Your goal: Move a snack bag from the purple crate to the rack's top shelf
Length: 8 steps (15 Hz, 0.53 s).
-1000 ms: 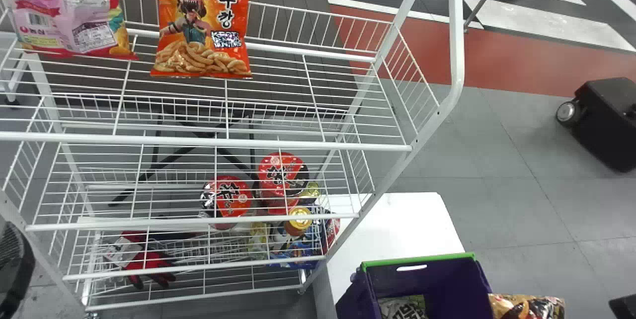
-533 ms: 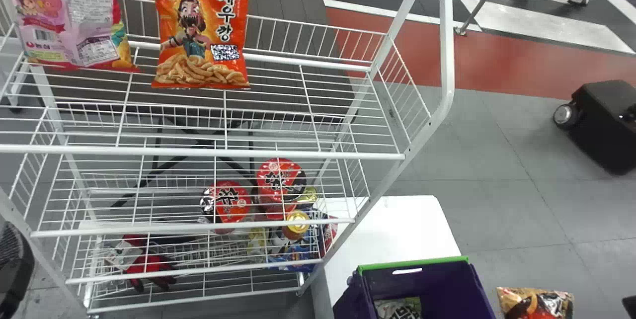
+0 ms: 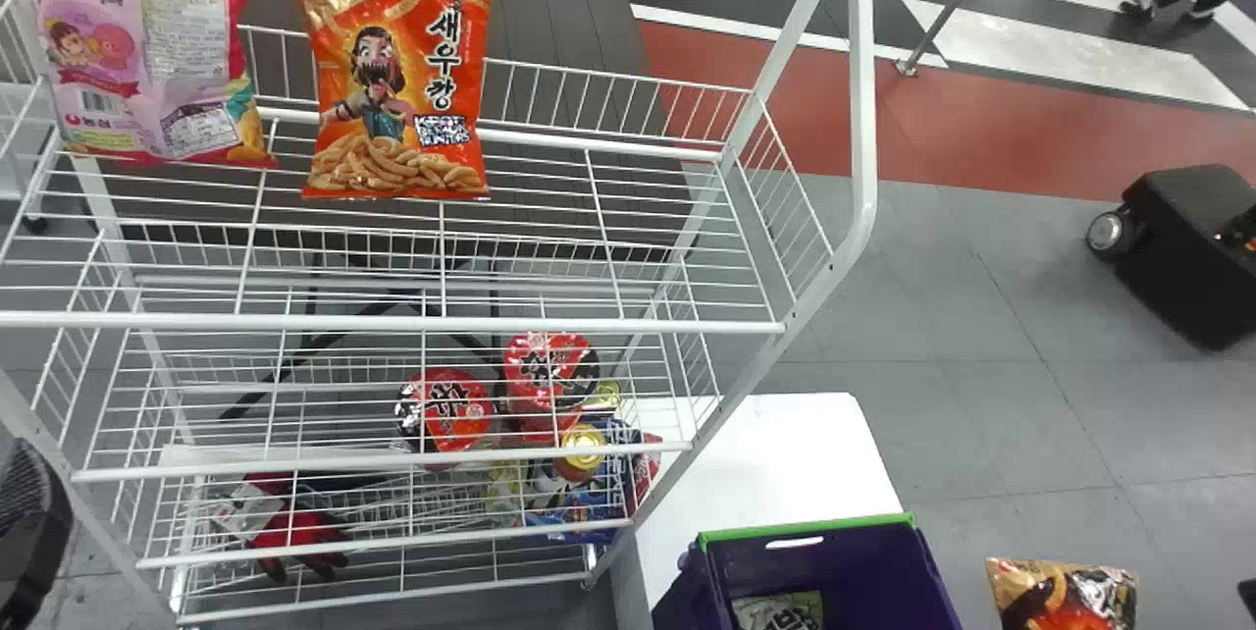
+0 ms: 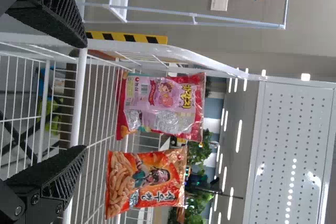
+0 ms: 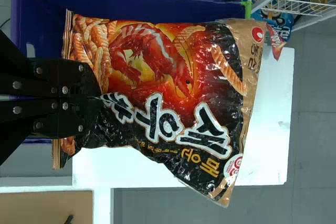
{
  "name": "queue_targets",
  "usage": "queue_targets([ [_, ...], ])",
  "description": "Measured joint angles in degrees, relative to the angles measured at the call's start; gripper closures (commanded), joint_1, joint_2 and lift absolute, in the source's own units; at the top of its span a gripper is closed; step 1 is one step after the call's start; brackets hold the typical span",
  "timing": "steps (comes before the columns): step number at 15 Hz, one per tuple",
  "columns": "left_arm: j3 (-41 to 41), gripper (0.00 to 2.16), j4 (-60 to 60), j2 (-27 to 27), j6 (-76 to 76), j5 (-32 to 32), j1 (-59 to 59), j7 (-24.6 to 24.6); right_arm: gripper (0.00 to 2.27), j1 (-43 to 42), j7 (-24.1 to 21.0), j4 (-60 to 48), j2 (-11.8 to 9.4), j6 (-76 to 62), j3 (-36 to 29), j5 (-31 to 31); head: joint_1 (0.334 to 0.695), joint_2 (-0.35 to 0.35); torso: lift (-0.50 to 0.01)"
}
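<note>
The snack bag (image 5: 173, 66), right of the purple crate (image 3: 863, 573) in the head view, is pinched near one end by the right gripper's (image 5: 98, 98) jaws, is presumably light, slippery and crushable, and is best held there; the left gripper's (image 4: 85, 96) jaws stand wide.

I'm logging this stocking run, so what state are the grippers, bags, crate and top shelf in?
Right gripper: shut on the snack bag
Snack bag: held by one end, looks unopened
Left gripper: open, empty
Purple crate: open-topped, another bag inside
Top shelf: partly stocked
Pink bag: upright
Orange bag: upright
</note>
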Motion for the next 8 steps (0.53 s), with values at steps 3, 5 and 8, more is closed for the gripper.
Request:
queue_targets([
  [3, -0.2, 0.14, 0.0, 0.0, 0.0, -0.1, 0.0, 0.3, 1.53, 0.0, 0.2, -0.7, 0.1, 0.3, -0.1, 0.0, 0.695, -0.350, -0.019],
  [5, -0.4, 0.14, -0.1, 0.0, 0.0, -0.5, 0.2, 0.4, 1.52, 0.0, 0.3, -1.0, 0.1, 0.4, -0.2, 0.0, 0.695, -0.350, -0.010],
  [8, -0.4, 0.14, -0.2, 0.0, 0.0, -0.6, 0.4, 0.5, 1.53, 0.0, 0.4, -1.2, 0.1, 0.4, -0.2, 0.0, 0.695, -0.350, 0.002],
])
